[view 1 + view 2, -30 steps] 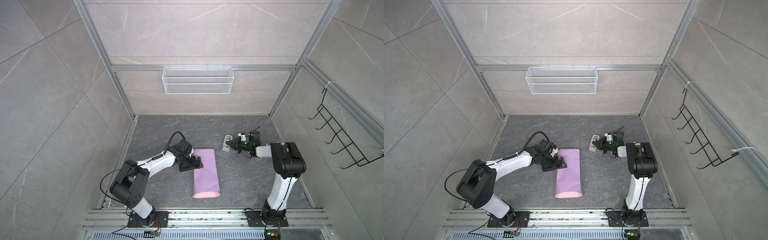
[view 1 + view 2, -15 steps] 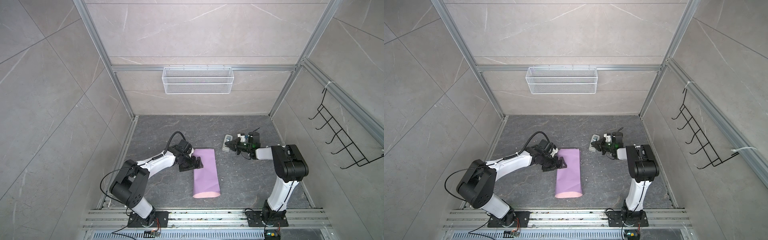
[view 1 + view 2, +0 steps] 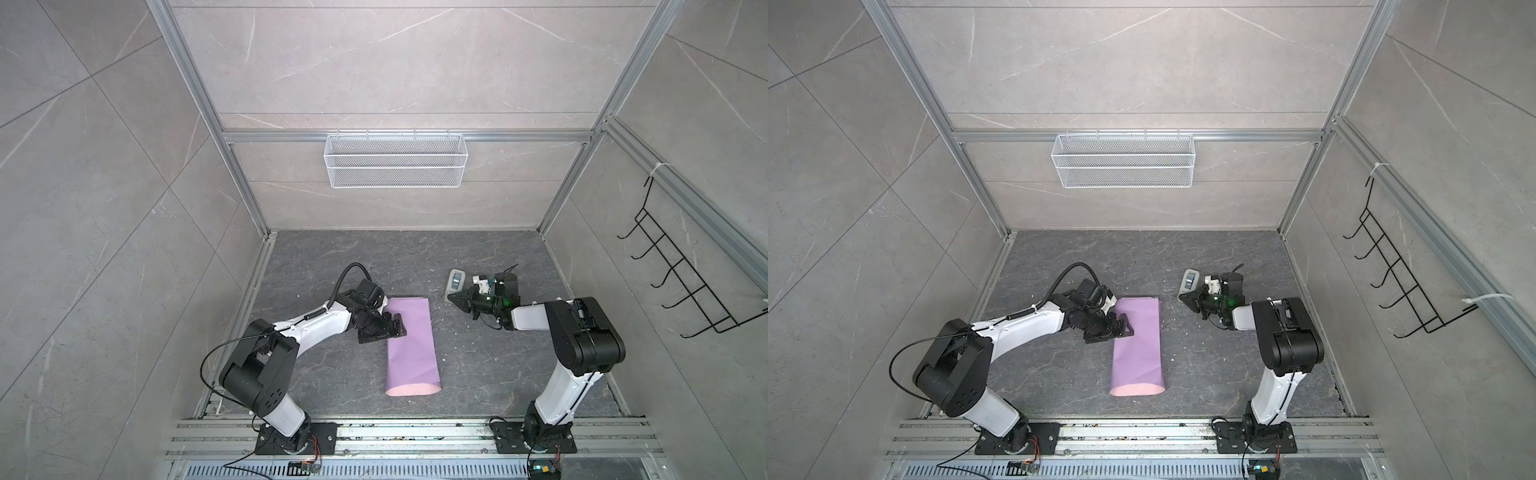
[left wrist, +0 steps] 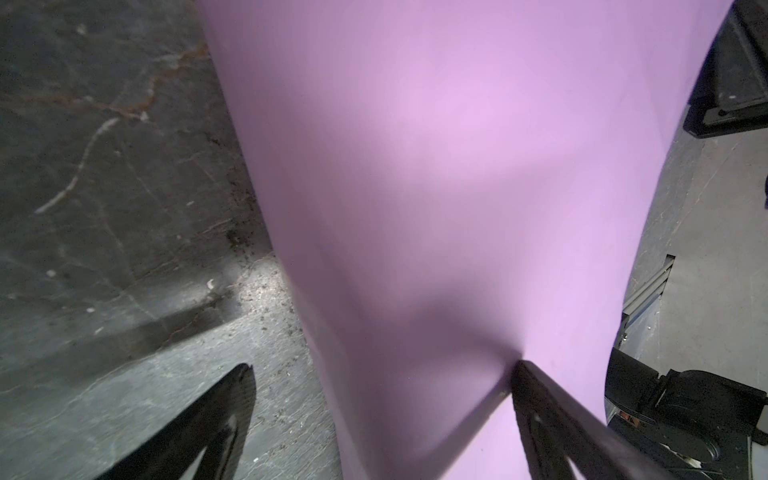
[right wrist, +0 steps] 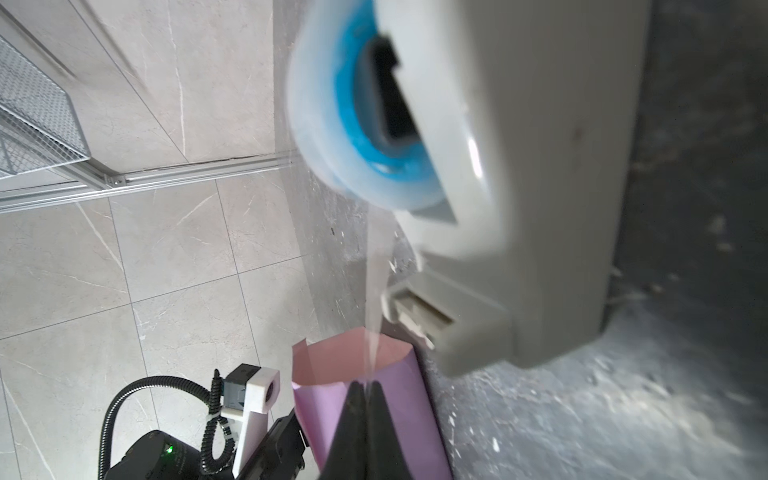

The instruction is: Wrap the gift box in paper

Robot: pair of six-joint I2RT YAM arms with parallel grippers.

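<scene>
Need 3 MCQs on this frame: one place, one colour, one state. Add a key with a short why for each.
1. Where is the grey-white plastic tape dispenser relative to the rolled lilac paper sheet?
A) on top of it
B) apart from it, on the right arm's side
C) tucked inside it

2. What colour shows inside the paper's near open end?
A) pale pink
B) green
C) black

3. The right gripper is:
A) wide open
B) shut on a clear tape strip
C) shut on the paper

Key:
1 B: a gap separates them in both top views.
2 A: the pink lining shows at that end.
3 B: the right wrist view shows the tips pinching the strip drawn from the dispenser.
</scene>
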